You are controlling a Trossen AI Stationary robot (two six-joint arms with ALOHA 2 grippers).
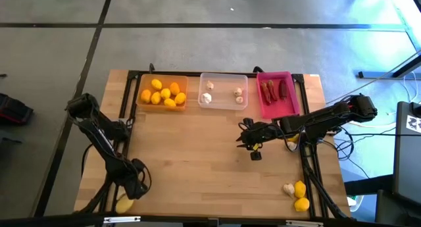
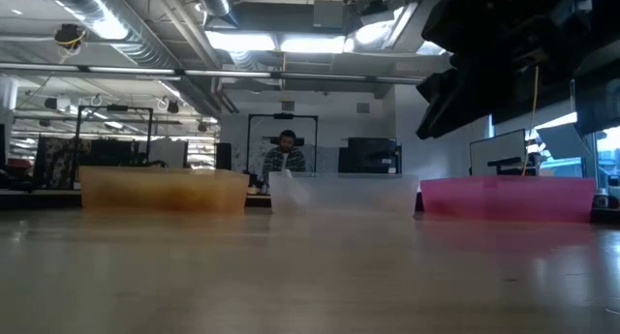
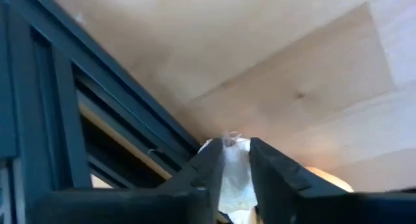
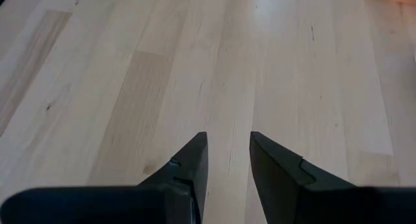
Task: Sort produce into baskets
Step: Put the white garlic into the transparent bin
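We have three trays in a row along the 12 o'clock edge of the table (image 1: pixel 210 161): orange tray (image 1: pixel 162 93) toward 11, clear tray (image 1: pixel 223 91) at 12, pink tray (image 1: pixel 277 93) toward 1, nearly touching side by side.

Contents as we see them from the high view:
- orange tray: a cluster of yellow/orange lemons (image 1: pixel 164 95)
- clear tray: a few whitish garlic bulbs (image 1: pixel 207 98), spread apart
- pink tray: dark red chilis (image 1: pixel 275 90), lying lengthwise

Unsorted: two lemons and one garlic bulb touching in a small pile (image 1: pixel 297 193) at the 5 o'clock corner; one lemon (image 1: pixel 123 204) at the 7 o'clock corner, just beside the left arm's tip.

Left gripper (image 3: pixel 236 160) is low at the 7 o'clock corner by the table's dark frame (image 3: pixel 39 107). In its wrist view we see the fingers (image 3: pixel 209 164) set narrow and closing on a white garlic bulb (image 3: pixel 235 178); something yellowish sits just behind it.

Right gripper (image 4: pixel 229 152) hangs over bare wood at about 3 o'clock of table centre, in front of the pink tray and apart from it. Fingers narrowly parted, nothing between them, only boards showing through the gap.

Low view: all three trays stand on the far edge, a dark arm overhead above the pink one, and a person (image 2: pixel 284 156) sits in the room behind.
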